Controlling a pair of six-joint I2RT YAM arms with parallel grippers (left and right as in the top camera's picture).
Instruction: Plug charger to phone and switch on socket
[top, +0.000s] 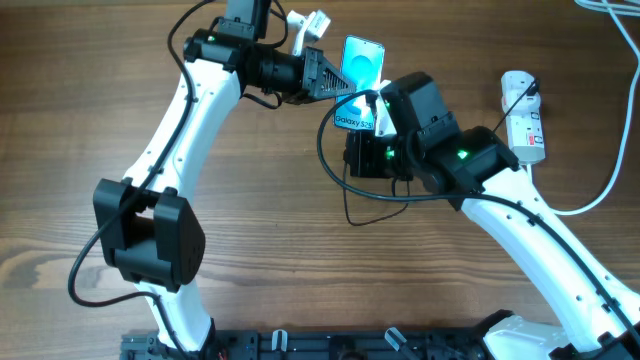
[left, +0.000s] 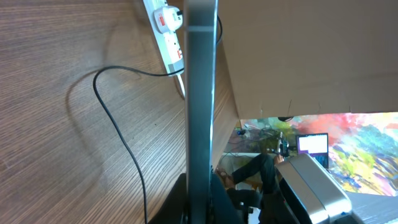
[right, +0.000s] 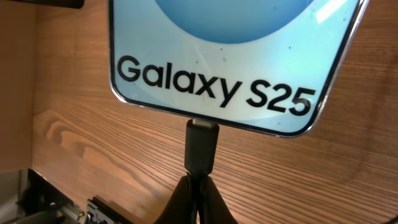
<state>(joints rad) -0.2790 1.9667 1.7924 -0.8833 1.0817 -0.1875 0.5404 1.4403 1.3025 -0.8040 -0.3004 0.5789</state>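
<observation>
Surface: brown wooden table (top: 250, 210), grain running side to side
Overhead, phone: the phone (top: 362, 60) sits between the two arms, cyan screen up
Overhead, left gripper: left gripper (top: 333, 78) closed on the phone's edge
Overhead, socket: the socket (top: 523, 118) well apart at the right, white plug in it
Overhead, charger: the charger (top: 335, 165) loops beneath the right arm
Left wrist: phone seen edge-on, pinched at its lower end; socket and cable lie beyond
Right wrist: right gripper (right: 199, 196) clamped tight on the black connector, whose tip meets the phone's edge under "Galaxy S25"
</observation>
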